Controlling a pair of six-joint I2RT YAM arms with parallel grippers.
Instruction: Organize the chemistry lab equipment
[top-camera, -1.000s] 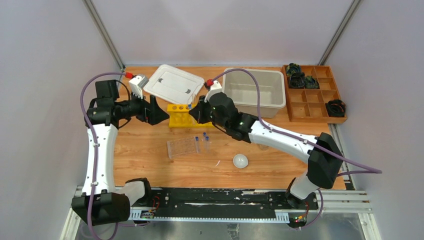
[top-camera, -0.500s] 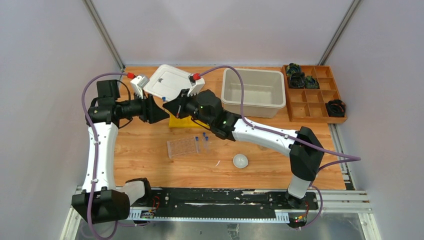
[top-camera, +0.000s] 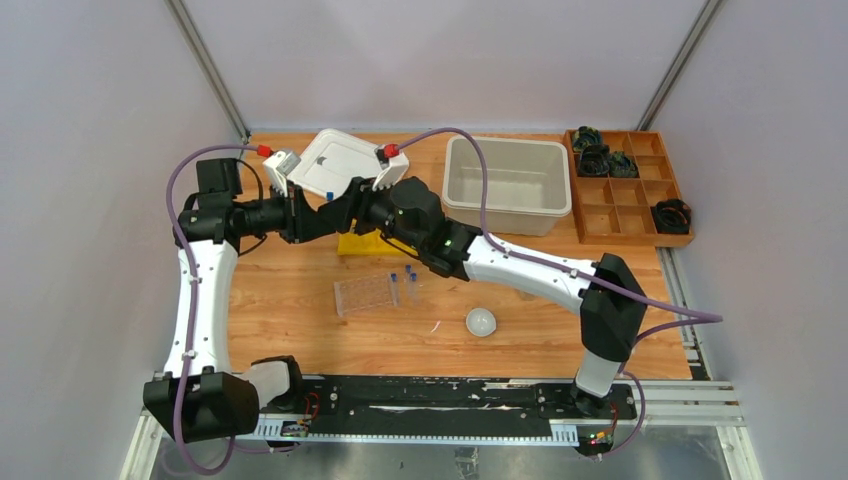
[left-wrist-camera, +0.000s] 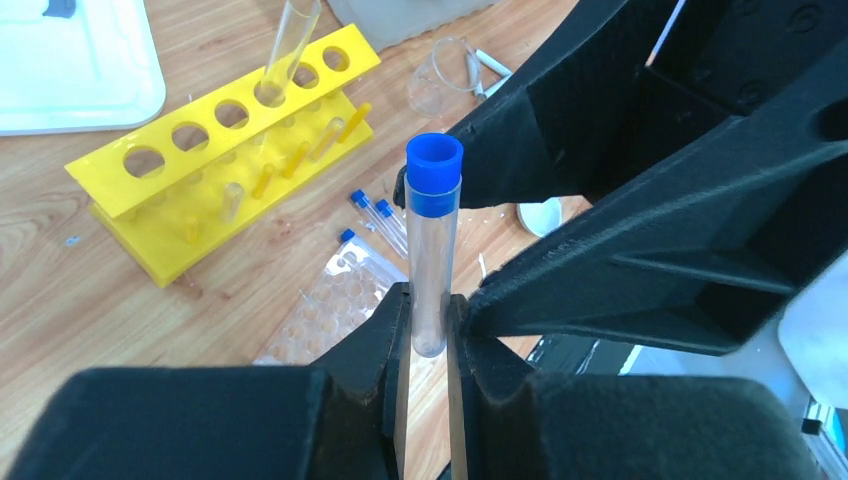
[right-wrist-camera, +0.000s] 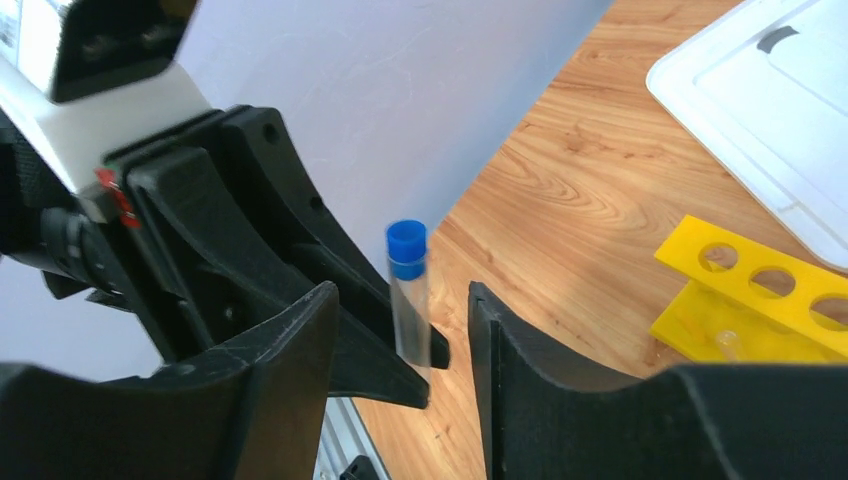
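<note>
Above the table's left-middle, a clear blue-capped tube (left-wrist-camera: 433, 250) stands upright between the two grippers. My left gripper (left-wrist-camera: 430, 320) is shut on its lower end. The fingers of my right gripper (right-wrist-camera: 403, 330) stand open on either side of the tube (right-wrist-camera: 410, 300) without touching it. In the top view the two grippers meet, left (top-camera: 322, 216) and right (top-camera: 347, 207), over the yellow rack (top-camera: 358, 244). That rack (left-wrist-camera: 220, 180) holds one glass tube (left-wrist-camera: 290, 40). A clear rack (top-camera: 365, 295), three small blue-capped tubes (top-camera: 403, 283) and a white round dish (top-camera: 481, 322) lie on the wood.
A white lid (top-camera: 335, 165) lies at the back left, a beige bin (top-camera: 508, 183) at the back middle. The brown compartment tray (top-camera: 625, 185) with black parts sits at the far right. A small glass vessel (left-wrist-camera: 435, 85) lies near the bin.
The right arm swung left from the yellow rack, bringing the tube to the left gripper. The left jaws closed on the tube, and the right jaws opened off it.
</note>
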